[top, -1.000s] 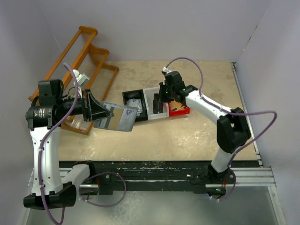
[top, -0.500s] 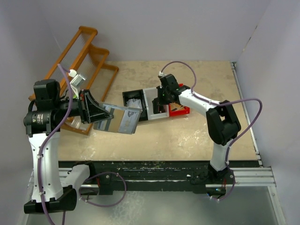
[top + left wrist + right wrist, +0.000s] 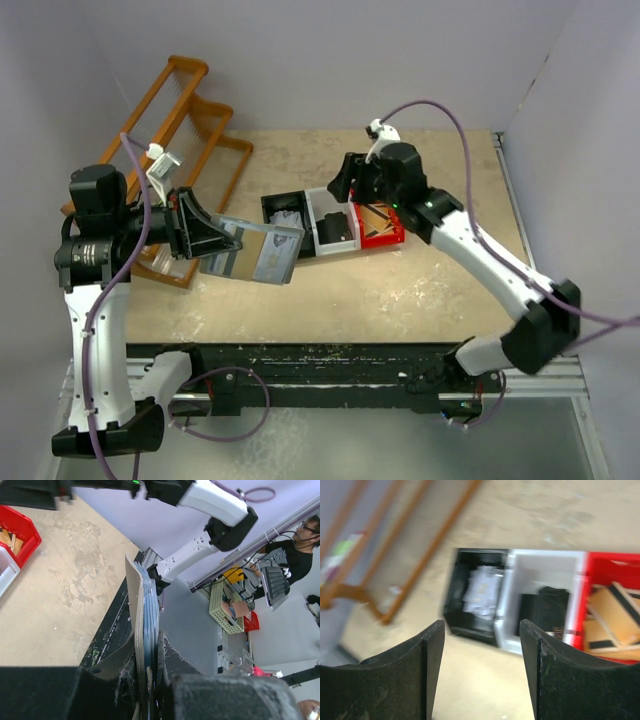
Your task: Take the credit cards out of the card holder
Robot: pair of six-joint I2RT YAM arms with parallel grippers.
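Left gripper (image 3: 200, 235) clamps the card holder (image 3: 258, 255) aloft beside the black bin (image 3: 270, 205) — pale credit cards (image 3: 481, 586) lie in that bin. Right gripper (image 3: 481, 627), jaws apart and empty, should meet the holder's free edge squarely — pinching one card.

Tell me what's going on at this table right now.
The left claw is clamped on the grey card holder, holding it up to the left of a row of three bins. The right claw hangs open and empty above those bins. Some whitish cards already lie in the black bin. The white bin holds a flat black item, and the red bin holds tan cards with black stripes.
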